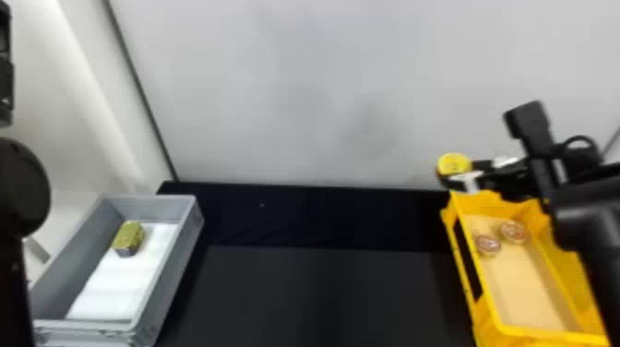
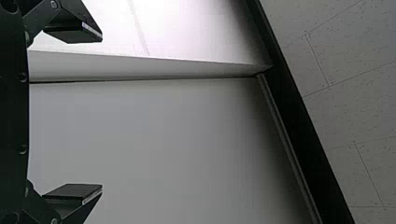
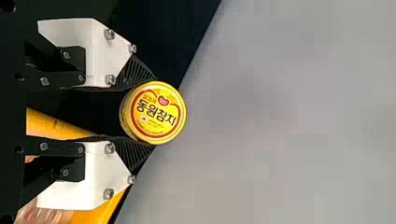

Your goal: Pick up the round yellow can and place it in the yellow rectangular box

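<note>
In the head view, we saw the right gripper [image 1: 462, 171] holding the round yellow can [image 1: 454, 162] at its fingertips, near the far left corner of the yellow rectangular box [image 1: 477, 295]; the right arm [image 1: 595, 226] hid part of that box, and the left arm [image 1: 20, 184] was cut off. In the left wrist view, we found the left gripper [image 2: 101, 113] wide apart, nothing between its fingers. In the right wrist view, we saw the can pinched between ribbed pads [image 3: 135, 74], its lid facing us and its side mostly hidden.

A pale wall [image 1: 300, 92] behind a black table [image 1: 313, 295] suggests a lab.
</note>
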